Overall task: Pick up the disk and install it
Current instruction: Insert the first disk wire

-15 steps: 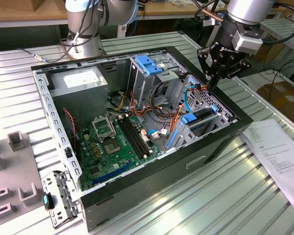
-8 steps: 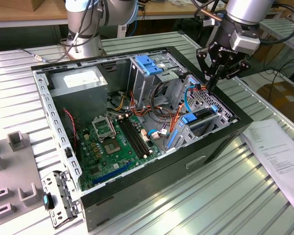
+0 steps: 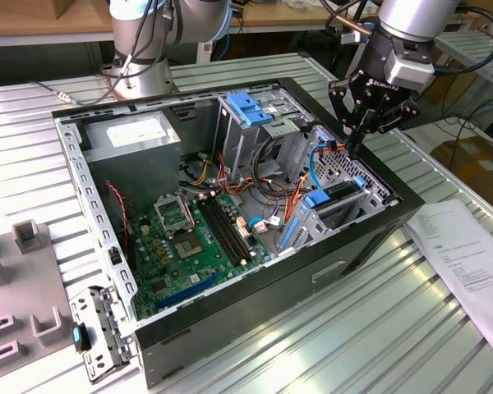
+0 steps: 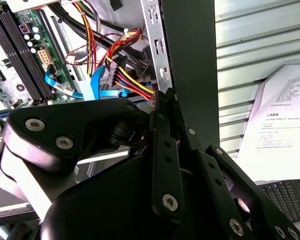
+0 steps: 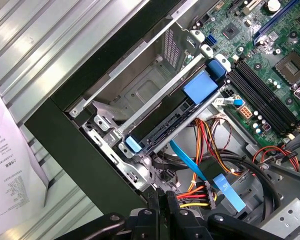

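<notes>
- My gripper (image 3: 355, 141) hangs above the far corner of the open computer case (image 3: 230, 345), at the exterior view's right. Its jaws are closed on something thin, most likely the power cables, as both wrist views suggest.
- The disk (image 5: 167, 122) is not in my grasp. It sits slotted in the lower drive bay at that corner of the case, just below and beside my jaws, with its blue carrier frame (image 5: 202, 87) showing at both ends.
- I judge the pick-up done and the install done or very nearly so. The disk looks level in its rails, but I cannot tell whether it is pushed fully home or latched.
- A bundle of red, yellow and black power cables (image 4: 127, 80) and a flat blue data cable (image 5: 190, 165) lie close by. I cannot tell whether any of them is plugged into the disk.
- Deeper in the case stands the tall drive cage (image 3: 251, 111) with its blue tab, and the motherboard (image 3: 189, 238) lies on the case floor.
- The case rests on a ribbed metal surface (image 3: 353, 328). A printed paper sheet (image 3: 468, 263) lies at the exterior view's right, and a perforated bracket with a blue knob (image 3: 99, 336) at its left.
- Behind, my arm's base (image 3: 144, 49) stands before a wooden bench.
</notes>
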Robot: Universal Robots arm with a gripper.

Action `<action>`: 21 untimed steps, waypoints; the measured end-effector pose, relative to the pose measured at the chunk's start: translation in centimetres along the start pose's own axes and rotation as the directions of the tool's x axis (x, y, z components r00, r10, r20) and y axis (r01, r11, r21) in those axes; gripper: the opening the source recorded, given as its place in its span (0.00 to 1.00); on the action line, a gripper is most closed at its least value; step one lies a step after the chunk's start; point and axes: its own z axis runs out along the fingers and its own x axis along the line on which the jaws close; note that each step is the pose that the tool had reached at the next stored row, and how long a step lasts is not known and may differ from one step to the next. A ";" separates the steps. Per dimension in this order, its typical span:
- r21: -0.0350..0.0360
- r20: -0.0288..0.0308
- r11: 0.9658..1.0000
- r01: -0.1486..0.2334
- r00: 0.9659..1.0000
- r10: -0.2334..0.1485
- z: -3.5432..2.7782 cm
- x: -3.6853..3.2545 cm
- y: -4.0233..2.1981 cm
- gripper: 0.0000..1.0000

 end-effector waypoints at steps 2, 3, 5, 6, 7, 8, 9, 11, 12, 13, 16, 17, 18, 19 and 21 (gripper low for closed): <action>0.000 0.000 1.000 0.000 1.000 0.000 0.00 0.00 0.00 0.18; 0.000 0.000 1.000 0.000 1.000 0.000 0.00 0.00 0.00 0.18; 0.000 0.000 1.000 0.000 1.000 0.000 0.00 0.00 0.00 0.18; 0.000 0.000 1.000 0.000 1.000 0.000 0.00 0.00 0.00 0.18; 0.000 0.000 1.000 0.000 1.000 0.000 0.00 0.00 0.00 0.18; 0.000 0.000 1.000 -0.001 1.000 0.001 0.00 0.00 0.00 0.18; 0.000 0.001 1.000 -0.004 1.000 0.004 0.00 0.00 0.00 0.18; -0.001 0.001 1.000 -0.021 1.000 0.021 0.01 0.00 0.02 0.18; -0.001 0.001 1.000 -0.028 1.000 0.028 0.02 0.00 0.02 0.18; -0.002 0.001 0.999 -0.043 0.999 0.043 0.06 0.01 0.04 0.18; -0.005 0.001 0.997 -0.078 0.997 0.078 0.15 0.02 0.05 0.18; -0.006 0.001 0.995 -0.101 0.995 0.101 0.21 0.02 0.05 0.18; -0.007 0.001 0.994 -0.113 0.994 0.113 0.22 0.02 0.05 0.18; -0.008 0.000 0.992 -0.123 0.992 0.123 0.24 0.02 0.06 0.18; -0.009 0.001 0.991 -0.136 0.991 0.136 0.27 0.00 0.07 0.18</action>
